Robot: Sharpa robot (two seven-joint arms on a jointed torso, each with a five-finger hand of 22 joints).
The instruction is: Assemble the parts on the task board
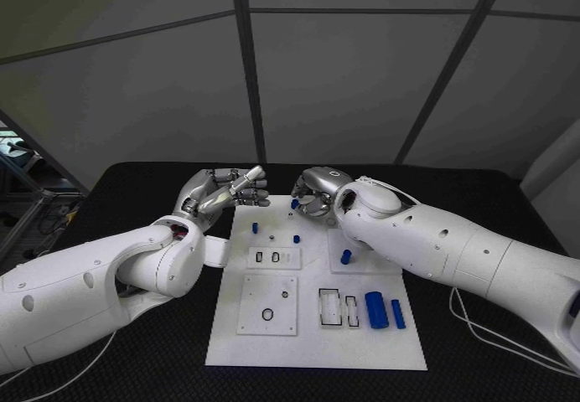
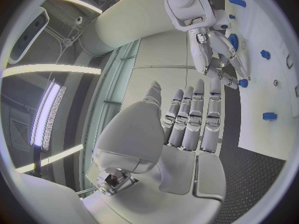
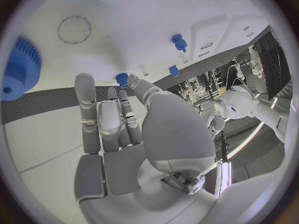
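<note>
Both hands are hanging out at the far end of the board [image 1: 317, 352]. The left hand [image 1: 224, 191] is sitting just off the board's far left corner with nothing in it; from its own wrist cam the fingers [image 2: 194, 119] are lying straight and side by side, not curled around anything. The right hand [image 1: 317, 191] is reaching down over the far edge, and its fingertips are meeting at a small blue part [image 3: 121, 77] there. Looks like it's pinching that piece, but I can't tell for sure whether it's actually gripped or just touched.

On the board itself, a blue peg [image 1: 255, 227] is standing near the left hand, another peg [image 1: 298, 238] is sitting a bit closer in, and a blue piece [image 1: 346, 256] is lying beside the right arm. Two long blue cylinders [image 1: 376, 310] are lying side by side near the right edge, next to the rectangular slots [image 1: 328, 306]. A blue gear [image 3: 22, 67] is showing in the right wrist cam.
</note>
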